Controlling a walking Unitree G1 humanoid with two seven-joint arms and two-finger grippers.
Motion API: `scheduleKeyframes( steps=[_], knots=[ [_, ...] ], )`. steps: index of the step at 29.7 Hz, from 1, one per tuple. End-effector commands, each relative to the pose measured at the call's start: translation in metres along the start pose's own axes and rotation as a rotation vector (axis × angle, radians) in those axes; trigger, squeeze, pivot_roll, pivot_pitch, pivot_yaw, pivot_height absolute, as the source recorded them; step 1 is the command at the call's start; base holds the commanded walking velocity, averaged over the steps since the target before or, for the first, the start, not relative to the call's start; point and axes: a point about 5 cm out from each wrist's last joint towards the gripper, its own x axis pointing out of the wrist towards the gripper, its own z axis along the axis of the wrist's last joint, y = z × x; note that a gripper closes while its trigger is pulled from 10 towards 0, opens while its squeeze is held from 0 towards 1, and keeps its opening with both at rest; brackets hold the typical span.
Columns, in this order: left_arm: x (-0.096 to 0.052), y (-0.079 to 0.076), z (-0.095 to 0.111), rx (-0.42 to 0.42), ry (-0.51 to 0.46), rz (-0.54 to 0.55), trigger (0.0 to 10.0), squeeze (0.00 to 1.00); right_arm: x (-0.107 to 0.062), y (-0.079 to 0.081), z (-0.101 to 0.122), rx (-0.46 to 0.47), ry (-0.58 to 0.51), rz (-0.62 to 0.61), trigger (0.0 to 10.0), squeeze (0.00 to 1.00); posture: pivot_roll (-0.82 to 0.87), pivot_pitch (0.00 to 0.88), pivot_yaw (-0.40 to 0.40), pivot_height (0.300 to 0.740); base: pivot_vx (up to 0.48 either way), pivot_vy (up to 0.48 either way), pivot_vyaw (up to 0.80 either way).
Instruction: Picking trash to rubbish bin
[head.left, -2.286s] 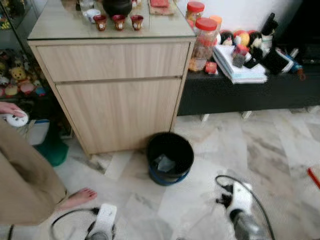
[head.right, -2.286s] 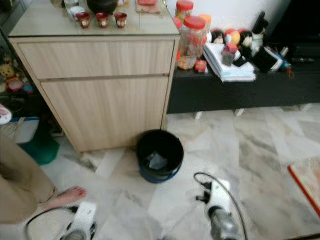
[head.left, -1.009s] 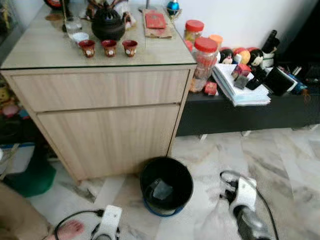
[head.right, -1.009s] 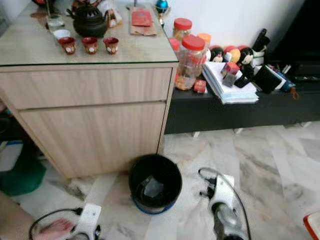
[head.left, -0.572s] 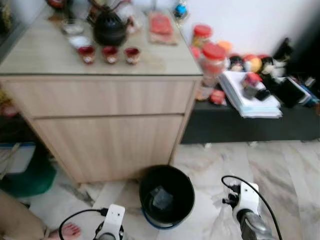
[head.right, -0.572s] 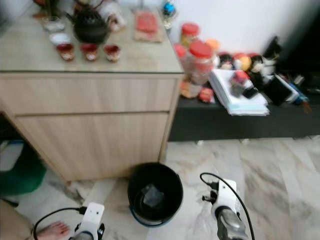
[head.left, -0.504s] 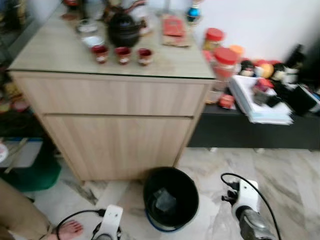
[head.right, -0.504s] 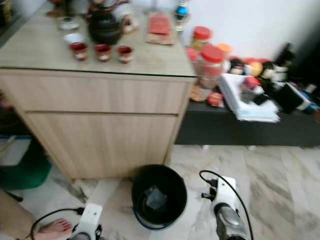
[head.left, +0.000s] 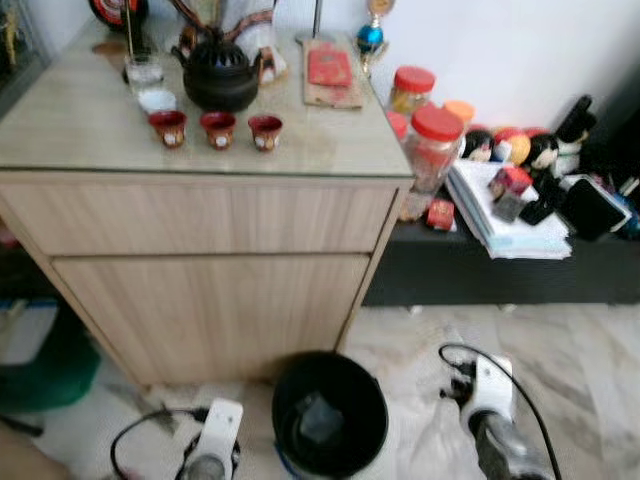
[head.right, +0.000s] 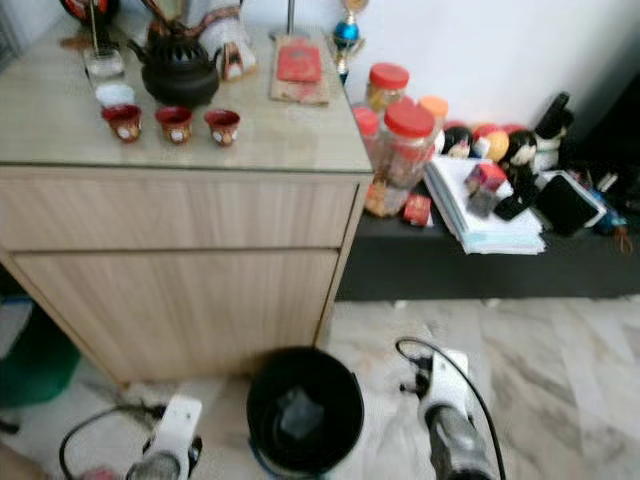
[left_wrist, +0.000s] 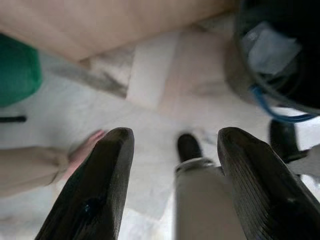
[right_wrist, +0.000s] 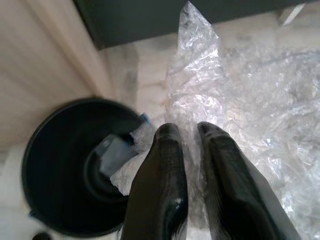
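A pale marble floor (head.left: 580, 350) runs in front of a light wooden cabinet (head.left: 210, 270) and a low black shelf (head.left: 500, 270). Above that floor, the right gripper (right_wrist: 192, 150) has its two black fingers pressed together on a crumpled sheet of clear plastic wrap (right_wrist: 240, 100), which spreads out past the fingers. The plastic is held just beside a black rubbish bin (head.left: 330, 415) standing on the floor at the foot of the cabinet; a piece of pale paper (right_wrist: 112, 152) lies at the bin's bottom. The left gripper (left_wrist: 175, 165) hangs low on the other side of the bin, its fingers wide apart and holding nothing, with a person's bare foot (left_wrist: 85, 147) near it. The cabinet top carries a black teapot (head.left: 220, 80) and three small red cups (head.left: 217, 129). Red-lidded jars (head.left: 432, 145) and stacked papers (head.left: 505, 215) crowd the shelf.
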Motion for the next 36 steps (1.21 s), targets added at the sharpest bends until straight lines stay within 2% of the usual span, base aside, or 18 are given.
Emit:
scheduleKeyframes(
  steps=[1, 2, 4, 6, 8, 9, 10, 20, 30, 31, 32, 33, 35, 36],
  knots=[
    [0.000, -0.004, 0.001, -0.028, 0.001, 0.007, 10.0, 0.00, 0.000, -0.004, 0.002, -0.004, -0.003, -0.004, 10.0, 0.00, 0.03, 0.162, -0.143, 0.740, 0.000, 0.000, 0.00],
    [0.000, -0.004, 0.001, -0.028, 0.001, 0.007, 10.0, 0.00, 0.000, -0.004, 0.002, -0.004, -0.003, -0.004, 10.0, 0.00, 0.03, 0.162, -0.143, 0.740, 0.000, 0.000, 0.00],
    [0.001, -0.004, 0.005, -0.041, -0.007, 0.002, 10.0, 0.00, 0.003, 0.007, 0.012, -0.097, -0.026, 0.062, 10.0, 0.00, 0.03, 0.163, -0.142, 0.740, 0.000, 0.000, 0.00],
    [0.001, -0.004, 0.005, -0.042, -0.006, -0.001, 10.0, 0.00, 0.004, 0.011, 0.015, -0.110, -0.038, 0.084, 10.0, 0.00, 0.03, 0.166, -0.141, 0.740, 0.000, 0.000, 0.00],
    [0.001, -0.004, 0.007, -0.051, -0.013, -0.007, 10.0, 0.00, 0.008, 0.029, 0.026, -0.223, -0.052, 0.183, 10.0, 0.00, 0.03, 0.166, -0.140, 0.740, 0.000, 0.000, 0.00],
    [0.001, -0.004, 0.007, -0.051, -0.013, -0.007, 10.0, 0.00, 0.008, 0.029, 0.026, -0.223, -0.052, 0.183, 10.0, 0.00, 0.03, 0.166, -0.140, 0.740, 0.000, 0.000, 0.00],
    [0.001, -0.004, 0.007, -0.052, -0.014, -0.008, 10.0, 0.00, 0.009, 0.036, 0.030, -0.264, -0.062, 0.220, 10.0, 0.00, 0.03, 0.168, -0.141, 0.740, 0.000, 0.000, 0.00],
    [0.000, -0.004, 0.005, -0.071, -0.010, -0.002, 10.0, 0.00, 0.013, 0.071, 0.054, -0.294, -0.131, 0.316, 10.0, 0.00, 0.05, 0.167, -0.148, 0.740, 0.000, 0.000, 0.00],
    [0.000, -0.005, 0.003, -0.080, -0.007, -0.003, 10.0, 0.00, 0.014, 0.069, 0.064, -0.231, -0.155, 0.271, 10.0, 0.00, 0.05, 0.178, -0.151, 0.740, 0.000, 0.000, 0.00],
    [0.000, -0.005, 0.003, -0.079, -0.006, -0.004, 10.0, 0.00, 0.014, 0.069, 0.064, -0.229, -0.157, 0.269, 10.0, 0.45, 0.05, 0.178, -0.151, 0.740, 0.000, 0.000, 0.00],
    [0.000, -0.005, 0.003, -0.079, -0.006, -0.004, 10.0, 0.00, 0.014, 0.069, 0.064, -0.229, -0.157, 0.269, 10.0, 0.45, 0.05, 0.178, -0.151, 0.740, 0.000, 0.000, 0.00],
    [0.000, -0.006, 0.002, -0.079, -0.006, -0.004, 10.0, 0.00, 0.015, 0.068, 0.065, -0.224, -0.160, 0.266, 10.0, 0.91, 0.05, 0.178, -0.151, 0.740, 0.000, 0.000, 0.00],
    [0.000, -0.006, 0.003, -0.079, -0.005, -0.005, 10.0, 0.00, 0.015, 0.067, 0.065, -0.221, -0.162, 0.260, 10.0, 0.95, 0.05, 0.179, -0.152, 0.740, 0.000, 0.000, 0.00],
    [0.000, -0.006, 0.003, -0.080, -0.006, -0.006, 10.0, 0.00, 0.015, 0.066, 0.065, -0.213, -0.164, 0.257, 10.0, 1.00, 0.05, 0.179, -0.152, 0.740, 0.000, 0.000, 0.00]
  ],
)
